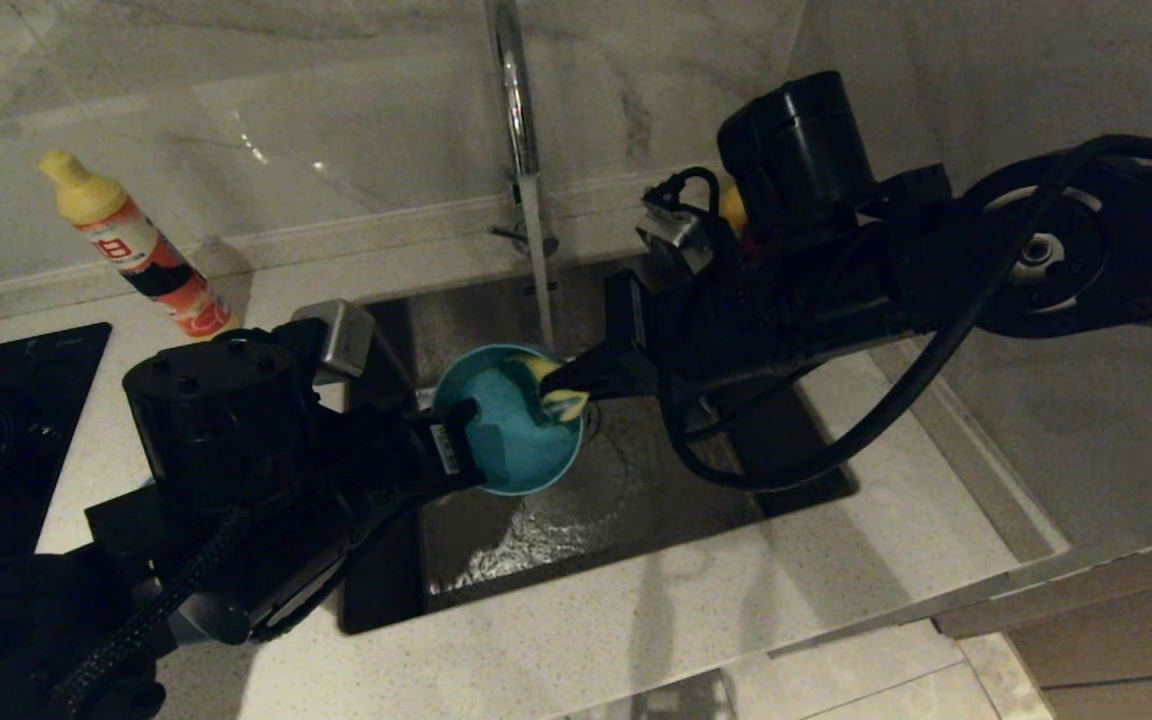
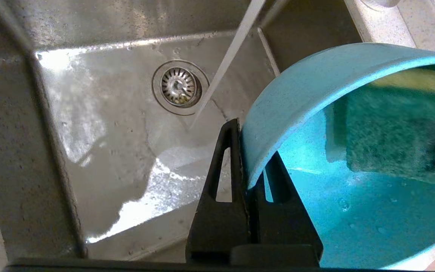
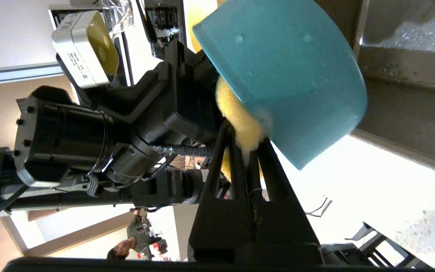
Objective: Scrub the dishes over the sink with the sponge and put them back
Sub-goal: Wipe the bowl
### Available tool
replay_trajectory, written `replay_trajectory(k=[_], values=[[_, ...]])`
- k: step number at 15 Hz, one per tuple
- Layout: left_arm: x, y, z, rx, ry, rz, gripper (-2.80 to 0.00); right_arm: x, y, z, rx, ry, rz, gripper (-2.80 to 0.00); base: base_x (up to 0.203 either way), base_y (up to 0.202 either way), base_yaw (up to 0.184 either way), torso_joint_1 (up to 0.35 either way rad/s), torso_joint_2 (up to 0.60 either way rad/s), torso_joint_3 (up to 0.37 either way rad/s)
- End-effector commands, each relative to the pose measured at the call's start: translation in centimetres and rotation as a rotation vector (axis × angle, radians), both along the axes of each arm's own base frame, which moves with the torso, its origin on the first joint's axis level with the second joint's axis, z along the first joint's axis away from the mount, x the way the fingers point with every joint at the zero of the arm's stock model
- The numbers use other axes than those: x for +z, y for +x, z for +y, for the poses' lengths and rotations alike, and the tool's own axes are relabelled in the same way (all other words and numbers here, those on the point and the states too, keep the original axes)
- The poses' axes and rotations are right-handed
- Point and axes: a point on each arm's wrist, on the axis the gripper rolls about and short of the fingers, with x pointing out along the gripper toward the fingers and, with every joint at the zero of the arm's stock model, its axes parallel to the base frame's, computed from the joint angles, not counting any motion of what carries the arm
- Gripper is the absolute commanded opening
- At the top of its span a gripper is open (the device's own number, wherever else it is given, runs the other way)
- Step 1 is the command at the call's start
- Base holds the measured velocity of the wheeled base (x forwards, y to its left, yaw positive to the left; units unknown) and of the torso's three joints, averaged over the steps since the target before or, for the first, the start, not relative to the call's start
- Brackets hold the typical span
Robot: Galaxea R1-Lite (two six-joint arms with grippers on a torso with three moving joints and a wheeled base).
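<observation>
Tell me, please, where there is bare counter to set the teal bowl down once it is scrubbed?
Bare counter runs along the sink's front edge, and more lies right of the sink. The middle over the basin is crowded: left claw shut on the teal bowl, right claw shut on the sponge. The detergent bottle stands on the back-left counter.

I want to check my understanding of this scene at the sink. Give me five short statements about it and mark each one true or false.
1. The left gripper holds the teal bowl by its rim. True.
2. The right gripper is empty. False: it is shut on the sponge.
3. Water runs from the tap into the sink. True.
4. The bowl rests on the sink floor. False: it is held up above the sink.
5. The detergent bottle lies inside the sink. False: it stands on the counter, beside the cooktop.
</observation>
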Motion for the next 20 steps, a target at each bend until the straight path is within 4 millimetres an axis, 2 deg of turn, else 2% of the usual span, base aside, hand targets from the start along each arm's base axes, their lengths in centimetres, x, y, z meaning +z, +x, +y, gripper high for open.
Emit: replay_trajectory(k=[1, 7, 13, 20], values=[[0.0, 0.0, 0.1, 0.01, -0.002, -0.002, -2.8, 0.4, -0.8, -0.7, 0.002, 0.003, 0.004, -2.8, 0.0, 0.0, 0.0, 0.0, 0.0, 0.0], [-0.1, -0.2, 0.2, 0.024, 0.002, 0.001, -2.8, 1.1, -1.8, -1.0, 0.019, 0.016, -0.007, -2.8, 0.0, 0.0, 0.0, 0.0, 0.0, 0.0], [-0.2, -0.3, 0.3, 0.023, 0.013, 0.0, -2.8, -0.4, -0.7, 1.7, 0.051, 0.018, -0.012, -2.8, 0.0, 0.0, 0.0, 0.0, 0.0, 0.0], [-0.7, -0.4, 0.3, 0.019, 0.021, 0.016, -2.8, -2.3, 0.5, 2.8, 0.052, -0.012, 0.02, -2.8, 0.0, 0.0, 0.0, 0.0, 0.0, 0.0]])
